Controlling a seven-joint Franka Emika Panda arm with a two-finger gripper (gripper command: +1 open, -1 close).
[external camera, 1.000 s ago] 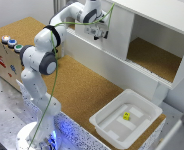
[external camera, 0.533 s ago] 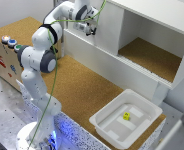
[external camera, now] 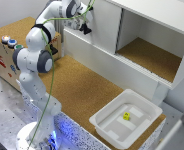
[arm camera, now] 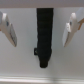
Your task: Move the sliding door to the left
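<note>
The sliding door (external camera: 106, 24) is a flat white panel covering the part of the white cabinet (external camera: 142, 65) toward the exterior view's left. The other half stands open onto a cork-floored compartment. My gripper (external camera: 85, 25) is at the door's edge on the exterior view's left, pointing at the panel. In the wrist view the door's black handle (arm camera: 44, 37) stands upright against the white panel. My gripper (arm camera: 39, 42) is open, with one white finger (arm camera: 7, 30) on either side of the handle and a gap between each and the handle.
A white plastic bin (external camera: 107, 125) holding a small yellow object (external camera: 126, 116) sits on the cork table in front of the cabinet. A wooden box (external camera: 4, 57) with coloured buttons stands at the exterior view's left, beside the arm's base.
The gripper has moved toward the exterior view's left along the cabinet front. The door's edge has shifted the same way.
</note>
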